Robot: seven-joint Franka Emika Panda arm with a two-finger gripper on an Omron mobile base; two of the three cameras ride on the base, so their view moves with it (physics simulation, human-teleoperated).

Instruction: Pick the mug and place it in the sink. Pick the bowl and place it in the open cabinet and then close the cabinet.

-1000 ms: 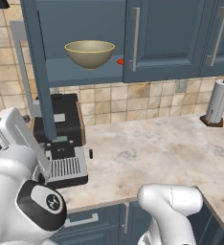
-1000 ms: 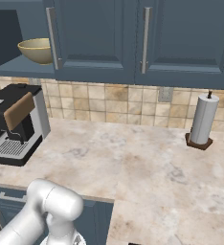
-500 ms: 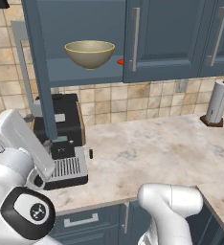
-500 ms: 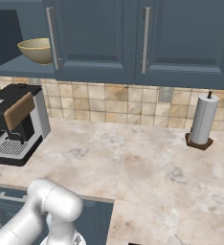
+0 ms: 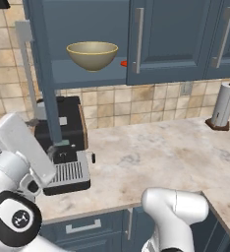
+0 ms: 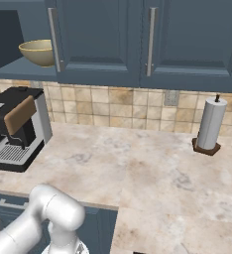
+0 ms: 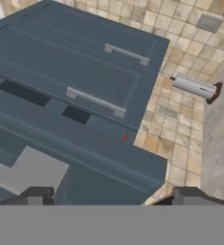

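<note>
The wide olive-tan bowl is partly hidden by the dark slate-blue wall cabinet door edge in the right base view. The small red disc shows as a sliver beside that door.

bowl: glossy glaze | cabinet: matt paint | counter: polished stone, probably marble

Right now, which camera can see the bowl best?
The left base view: the whole bowl sits facing the camera on the open cabinet shelf. In the right base view a closed door hides part of it. The hand view looks at the cabinet doors instead.
</note>
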